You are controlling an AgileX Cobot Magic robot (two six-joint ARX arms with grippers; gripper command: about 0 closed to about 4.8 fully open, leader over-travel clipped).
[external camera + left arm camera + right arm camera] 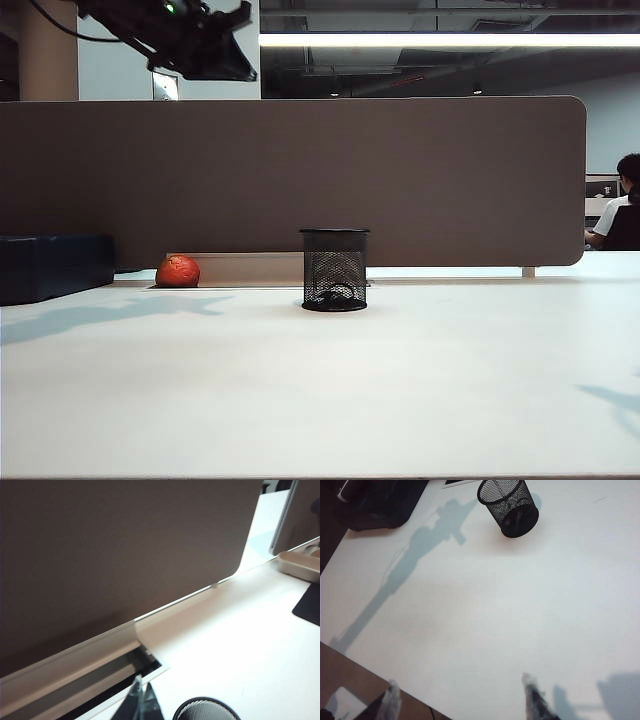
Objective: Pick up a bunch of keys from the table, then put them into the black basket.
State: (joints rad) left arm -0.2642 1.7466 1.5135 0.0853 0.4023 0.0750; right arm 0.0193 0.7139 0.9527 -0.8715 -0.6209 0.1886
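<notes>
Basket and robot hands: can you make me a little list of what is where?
basket: black, upright on the table
keys: dark lump at the basket's bottom, probably them
left gripper: jaws shut, holding nothing, raised high above the table
right gripper: jaws open, empty, over bare table
ball: orange, by the brown panel

Left gripper (141, 700) cut by frame edge – black basket (206, 709) rim only; contents behind mesh unclear.
</notes>
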